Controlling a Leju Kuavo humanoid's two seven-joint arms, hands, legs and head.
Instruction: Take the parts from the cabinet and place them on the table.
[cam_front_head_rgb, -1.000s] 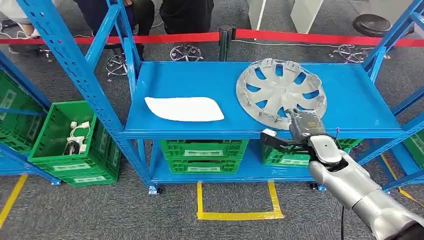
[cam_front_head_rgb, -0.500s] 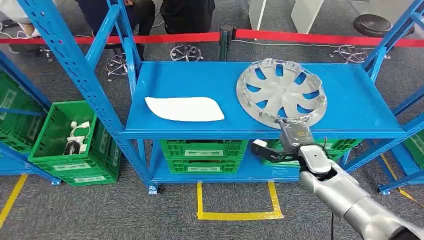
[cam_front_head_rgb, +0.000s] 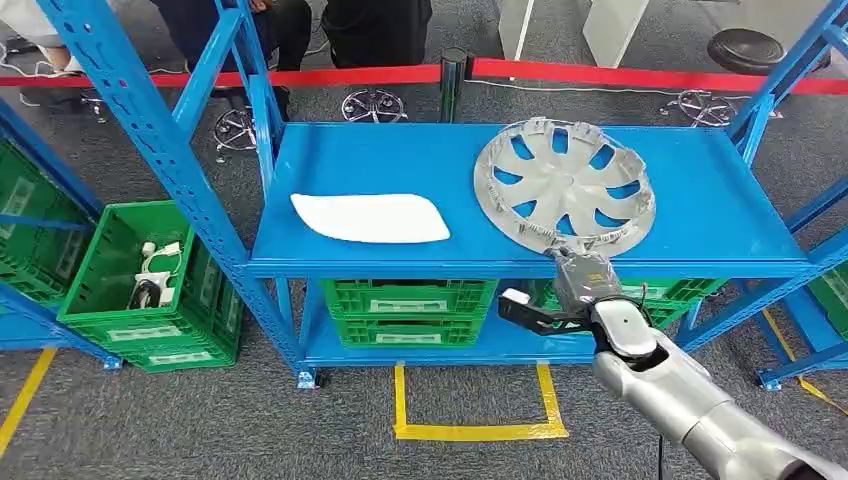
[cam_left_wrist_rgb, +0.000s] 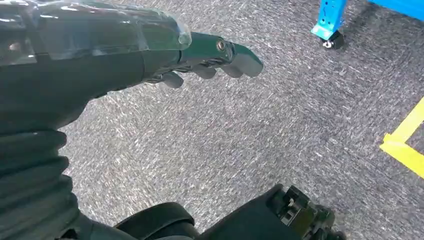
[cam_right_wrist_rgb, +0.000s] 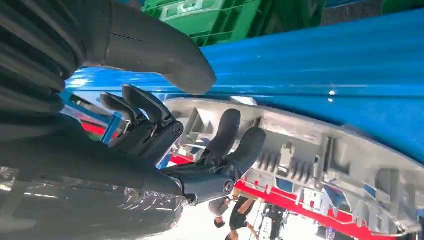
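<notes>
A silver hubcap (cam_front_head_rgb: 565, 185) lies on the right half of the blue shelf (cam_front_head_rgb: 370, 160), its near rim at the shelf's front edge. A flat white part (cam_front_head_rgb: 368, 217) lies on the left half. My right hand (cam_front_head_rgb: 570, 292) hangs just below and in front of the hubcap's near rim, fingers spread, thumb underneath, holding nothing. In the right wrist view the right hand (cam_right_wrist_rgb: 200, 145) is open with the hubcap's ribbed rim (cam_right_wrist_rgb: 320, 150) just past its fingers. My left hand (cam_left_wrist_rgb: 200, 55) hangs over grey carpet, empty.
Green crates (cam_front_head_rgb: 410, 310) fill the lower shelf; another green bin (cam_front_head_rgb: 140, 290) with small parts stands at the left. Blue uprights frame the rack. A red barrier tape (cam_front_head_rgb: 350, 76) runs behind, with people beyond. Yellow tape (cam_front_head_rgb: 475, 430) marks the floor in front.
My right hand has drawn back and down from the hubcap's near rim to below the shelf's front edge, shifting slightly left. The hubcap and the white part have not moved.
</notes>
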